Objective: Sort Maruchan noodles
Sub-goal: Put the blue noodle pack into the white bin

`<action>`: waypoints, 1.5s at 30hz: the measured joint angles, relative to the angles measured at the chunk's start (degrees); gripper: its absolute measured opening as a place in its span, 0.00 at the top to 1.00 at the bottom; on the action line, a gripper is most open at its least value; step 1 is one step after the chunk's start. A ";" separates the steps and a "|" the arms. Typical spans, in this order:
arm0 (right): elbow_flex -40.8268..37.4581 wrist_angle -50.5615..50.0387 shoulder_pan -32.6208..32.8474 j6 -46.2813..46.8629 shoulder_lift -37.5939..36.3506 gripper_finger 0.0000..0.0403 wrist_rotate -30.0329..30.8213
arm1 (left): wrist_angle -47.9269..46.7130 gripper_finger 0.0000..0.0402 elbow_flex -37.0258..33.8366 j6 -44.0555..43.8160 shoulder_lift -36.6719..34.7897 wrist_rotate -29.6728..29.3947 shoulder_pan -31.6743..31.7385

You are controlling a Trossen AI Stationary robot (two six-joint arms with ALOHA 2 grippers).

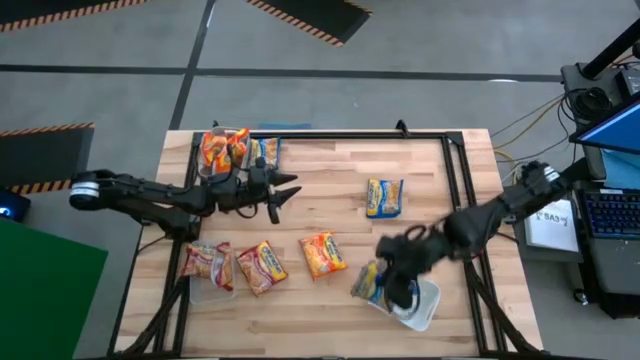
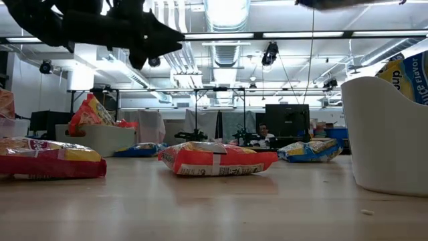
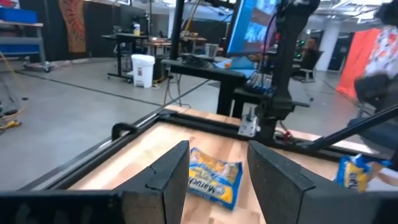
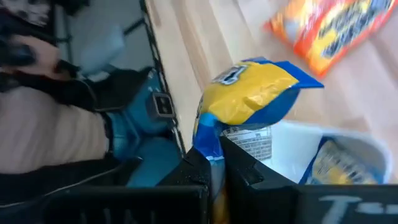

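- High view: sorting is part done. Orange packets (image 1: 224, 147) fill a far-left tub (image 1: 203, 168); red and orange packets (image 1: 262, 266) and two blue packets (image 1: 384, 197) lie loose on the desk (image 1: 330, 310).
- Left wrist view: the left tool (image 3: 217, 171) hangs open, empty, facing one of those blue packets.
- Right wrist view: the right tool (image 4: 217, 163) is clamped on a blue-yellow packet (image 4: 252, 99) above the white tub (image 4: 292, 140).

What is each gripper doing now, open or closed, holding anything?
Left gripper: open, empty, above the table.
Right gripper: shut on a blue noodle packet, over the white tub.
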 joint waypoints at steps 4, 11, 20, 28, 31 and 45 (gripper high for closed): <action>-0.02 -0.20 6.38 7.79 3.54 0.98 3.64 | 0.53 0.64 1.05 -0.02 0.09 -0.01 -1.89; -0.02 -5.17 12.29 15.28 6.87 0.98 8.31 | 0.48 0.64 2.74 -0.99 0.39 0.02 -5.37; -0.05 -15.16 12.34 12.99 6.77 0.98 11.69 | 0.42 0.64 4.23 -1.09 0.39 0.15 -8.17; -0.12 -15.21 12.32 10.02 8.67 0.98 18.65 | 0.42 0.64 7.34 -1.38 0.39 0.07 -8.29; -0.16 -14.89 12.32 10.14 10.71 0.98 18.68 | 0.48 0.64 7.66 -0.71 0.39 0.07 -8.29; -0.16 -14.89 11.65 12.64 20.45 0.94 19.73 | 0.35 0.64 6.79 0.00 0.39 0.02 -8.29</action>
